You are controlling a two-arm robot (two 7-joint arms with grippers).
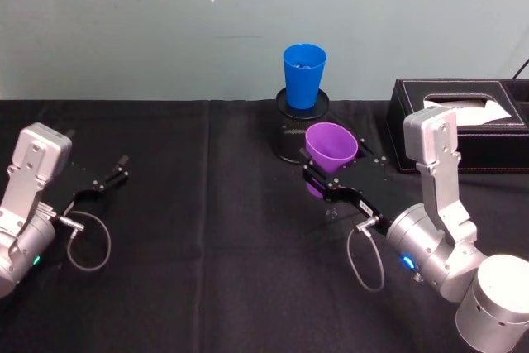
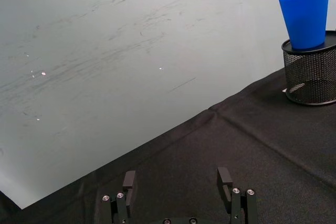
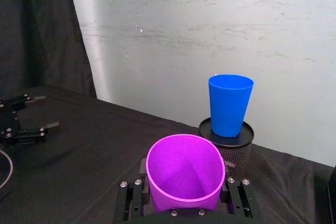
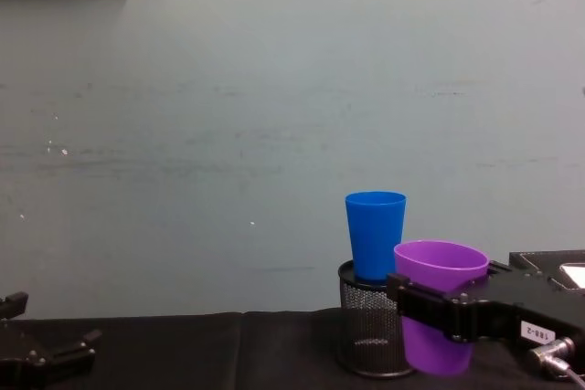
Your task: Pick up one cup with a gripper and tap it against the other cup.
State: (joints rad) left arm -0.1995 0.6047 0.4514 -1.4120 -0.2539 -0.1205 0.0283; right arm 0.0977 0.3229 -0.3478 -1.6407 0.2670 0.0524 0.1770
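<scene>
The purple cup sits tilted between the jaws of my right gripper, which is shut on its lower body. It is just in front of the black mesh pot. The blue cup stands upright on the pot's flat top, apart from the purple rim. In the right wrist view the purple cup opens toward the camera, with the blue cup behind it. From the chest, the purple cup overlaps the pot's right side below the blue cup. My left gripper rests open at the far left.
A black tissue box with white tissue stands at the back right, close beside my right arm. Black cloth covers the table, with a pale wall right behind it. The left gripper's fingers hold nothing.
</scene>
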